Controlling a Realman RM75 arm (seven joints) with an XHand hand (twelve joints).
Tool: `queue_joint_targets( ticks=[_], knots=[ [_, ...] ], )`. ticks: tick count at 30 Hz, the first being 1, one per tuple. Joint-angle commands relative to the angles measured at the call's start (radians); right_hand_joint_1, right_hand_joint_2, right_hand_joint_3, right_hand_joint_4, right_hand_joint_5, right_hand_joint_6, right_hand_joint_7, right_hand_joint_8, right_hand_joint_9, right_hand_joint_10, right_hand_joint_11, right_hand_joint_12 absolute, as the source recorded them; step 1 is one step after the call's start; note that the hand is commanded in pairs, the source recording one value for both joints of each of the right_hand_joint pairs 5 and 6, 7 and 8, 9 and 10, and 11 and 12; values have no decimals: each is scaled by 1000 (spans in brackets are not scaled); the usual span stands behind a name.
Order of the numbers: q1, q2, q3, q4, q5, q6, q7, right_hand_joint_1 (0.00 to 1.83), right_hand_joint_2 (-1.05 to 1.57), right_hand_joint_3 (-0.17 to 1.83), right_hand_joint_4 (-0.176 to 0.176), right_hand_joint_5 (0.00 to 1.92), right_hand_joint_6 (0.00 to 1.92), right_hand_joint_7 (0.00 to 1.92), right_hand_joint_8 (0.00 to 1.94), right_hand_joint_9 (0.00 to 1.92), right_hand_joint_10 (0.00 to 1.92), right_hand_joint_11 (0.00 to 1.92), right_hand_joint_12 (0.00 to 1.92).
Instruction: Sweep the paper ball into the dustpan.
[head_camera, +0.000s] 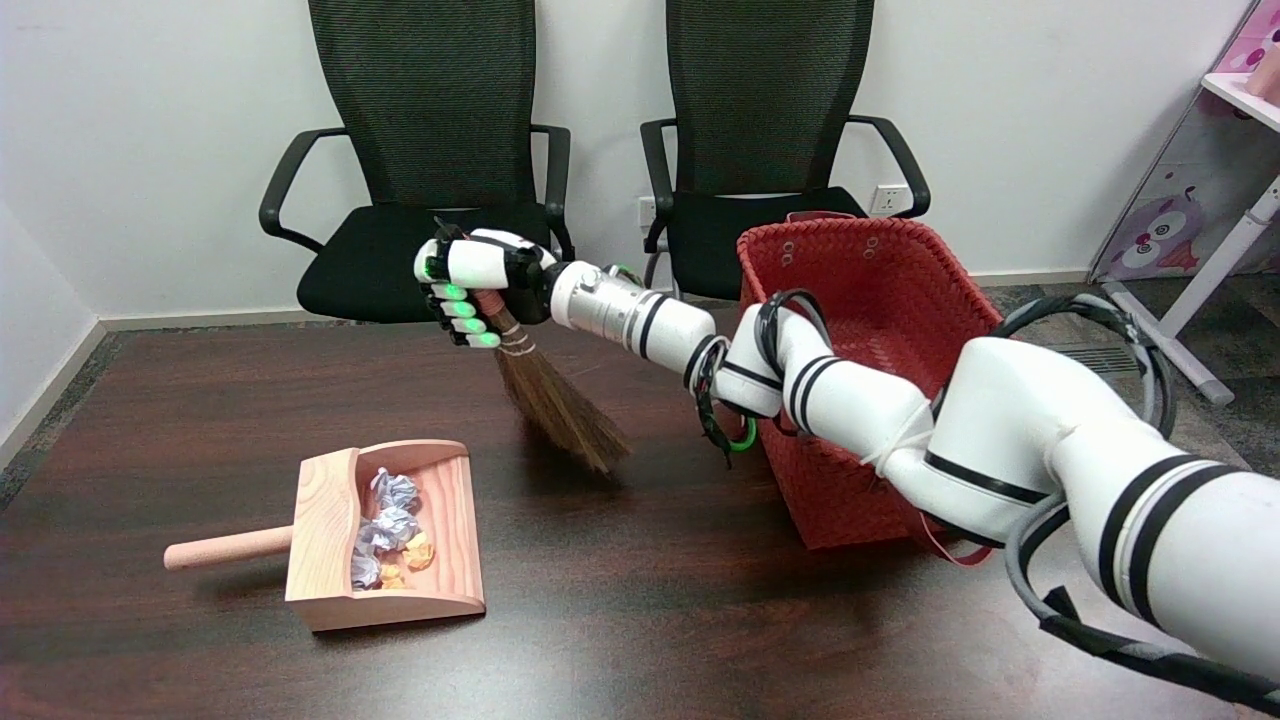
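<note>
desk (640, 640): dark wood-grain top, glossy, fills the lower two thirds of the frame.
arm (1000, 440): white with black bands, enters lower right, reaches up-left across the desk; black cables looped along it.
dustpan (440, 535): light wood, lower left of frame, flat on the desk, round handle pointing left.
paper ball (393, 490): white, crumpled, inside the dustpan against its back wall; more white wads and small orange scraps just beside it.
basket (890, 300): red woven, right of centre on the desk, tilted, partly hidden by the arm.
broom (560, 405): small brown straw brush, centre frame, bristles angled down-right, tips close to the desk; cannot tell if they touch. Well apart from the dustpan.
robot hand (475, 285): upper centre, clenched around the broom handle, green lights on the fingers.
chairs (420, 150): two black mesh office chairs behind the desk's far edge.
room: white wall, grey floor, wall socket (888, 199) between the chairs and the right side; pink-patterned shelf unit (1190, 190) at upper right.
</note>
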Motion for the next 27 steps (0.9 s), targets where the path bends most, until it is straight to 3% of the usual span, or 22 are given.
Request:
queue_joint_targets(
  ticks=[1,8,12,27],
  knots=[
    [-61,-3,69,-107,63,25,154,795,926,1833,-2,1920,1920,1920,1920,1920,1920,1920,1920],
    [-96,56,65,-283,157,61,421,801,916,1833,-2,1920,1920,1920,1920,1920,1920,1920,1920],
    [-106,121,69,-396,168,81,485,808,890,1833,-3,1920,1920,1920,1920,1920,1920,1920,1920],
    [-3,275,62,-574,-3,129,185,778,1116,1825,-3,1920,1920,1920,1920,1920,1920,1920,1920]
  ],
)
